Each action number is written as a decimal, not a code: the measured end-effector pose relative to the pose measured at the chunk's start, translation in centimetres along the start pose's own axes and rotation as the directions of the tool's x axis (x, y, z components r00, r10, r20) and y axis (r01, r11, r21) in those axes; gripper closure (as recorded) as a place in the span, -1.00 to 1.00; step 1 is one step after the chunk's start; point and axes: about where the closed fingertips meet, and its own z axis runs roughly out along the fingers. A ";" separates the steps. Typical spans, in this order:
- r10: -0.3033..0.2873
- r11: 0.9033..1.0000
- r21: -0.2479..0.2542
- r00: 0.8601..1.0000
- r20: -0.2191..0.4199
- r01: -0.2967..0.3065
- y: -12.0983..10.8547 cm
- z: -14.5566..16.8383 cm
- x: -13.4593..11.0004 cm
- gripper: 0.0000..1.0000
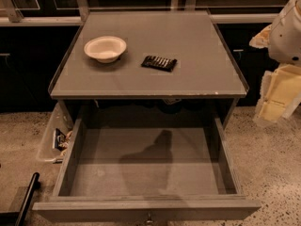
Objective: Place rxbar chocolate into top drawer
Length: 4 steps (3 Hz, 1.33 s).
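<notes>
The rxbar chocolate (159,63), a small flat black bar with pale lettering, lies on the grey cabinet top, right of centre. The top drawer (75,159) is pulled wide open below it, toward the camera, and its grey floor holds nothing. A small metal knob (149,218) shows on its front panel. My gripper (276,94), cream-yellow under a white arm housing, hangs at the right edge of the view, to the right of the cabinet and apart from the bar. It holds nothing that I can see.
A round cream bowl (105,48) sits on the cabinet top left of the bar. A clear plastic bin (51,138) with small packets stands on the floor left of the drawer. A black bar (27,197) lies at the bottom left. The floor is speckled stone.
</notes>
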 end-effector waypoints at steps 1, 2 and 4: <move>0.000 1.000 0.006 1.000 0.001 0.000 -0.2 0.1 -0.1 -1.00; -0.009 1.000 0.016 1.000 0.013 0.008 -1.8 1.9 -1.3 -1.00; -0.008 0.999 0.035 0.995 0.100 0.005 -7.3 6.4 -3.4 -1.00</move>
